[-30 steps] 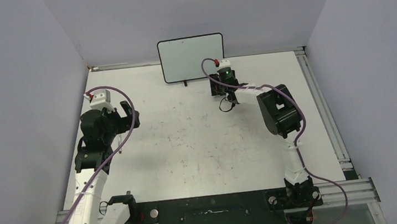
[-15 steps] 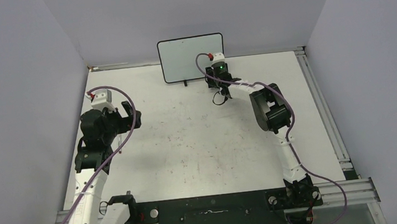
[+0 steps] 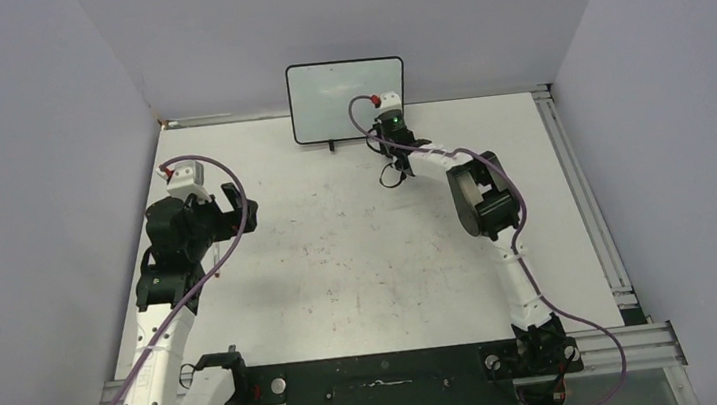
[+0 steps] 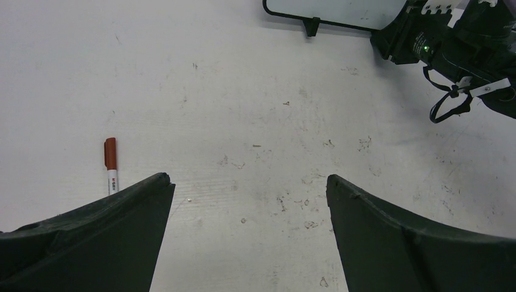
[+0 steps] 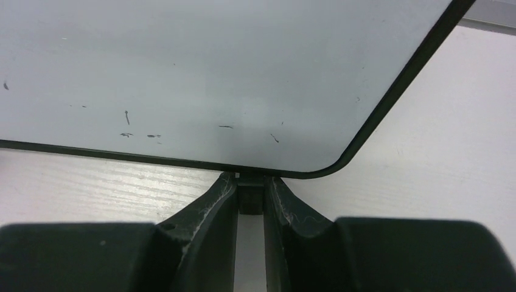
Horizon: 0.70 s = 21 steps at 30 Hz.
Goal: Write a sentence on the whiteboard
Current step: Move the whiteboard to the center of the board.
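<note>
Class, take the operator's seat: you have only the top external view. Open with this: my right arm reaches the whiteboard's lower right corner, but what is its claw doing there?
Observer: The right wrist view shows the right claw shut on a small black foot under the whiteboard's bottom edge.
Operator: Anything written yet?
Observer: No words, only a few tiny dark specks low on the board.
Operator: Where is a marker?
Observer: The left wrist view shows a red-capped marker lying on the table, ahead of the open left claw.
</note>
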### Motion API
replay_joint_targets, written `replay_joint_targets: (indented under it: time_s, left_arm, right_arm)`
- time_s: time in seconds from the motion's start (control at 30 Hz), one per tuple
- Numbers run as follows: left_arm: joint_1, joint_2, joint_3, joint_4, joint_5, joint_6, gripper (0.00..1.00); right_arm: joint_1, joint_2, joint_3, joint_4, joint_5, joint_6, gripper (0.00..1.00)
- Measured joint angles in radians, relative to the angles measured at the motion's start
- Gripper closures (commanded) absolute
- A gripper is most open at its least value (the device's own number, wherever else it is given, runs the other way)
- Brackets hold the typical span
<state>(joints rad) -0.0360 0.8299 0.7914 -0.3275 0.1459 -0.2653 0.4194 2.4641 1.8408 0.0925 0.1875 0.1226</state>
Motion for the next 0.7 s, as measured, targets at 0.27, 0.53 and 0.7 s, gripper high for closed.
replay_joint_targets:
  time_s: [0.27,0.53,0.7]
  left_arm:
    - [0.0,0.004,-0.001,0.012,0.018,0.0,0.04]
    - [0.0,0.004,-0.006,0.028,0.037,-0.001,0.04]
    - [0.0,0.004,-0.014,0.033,0.048,-0.004,0.04]
  right_arm:
    - [0.009,-0.091,-0.206,0.146,0.035,-0.033,0.95]
    - [0.041,-0.227,-0.446,0.222,0.116,-0.06,0.95]
    - [0.072,-0.319,-0.586,0.237,0.152,-0.049,0.95]
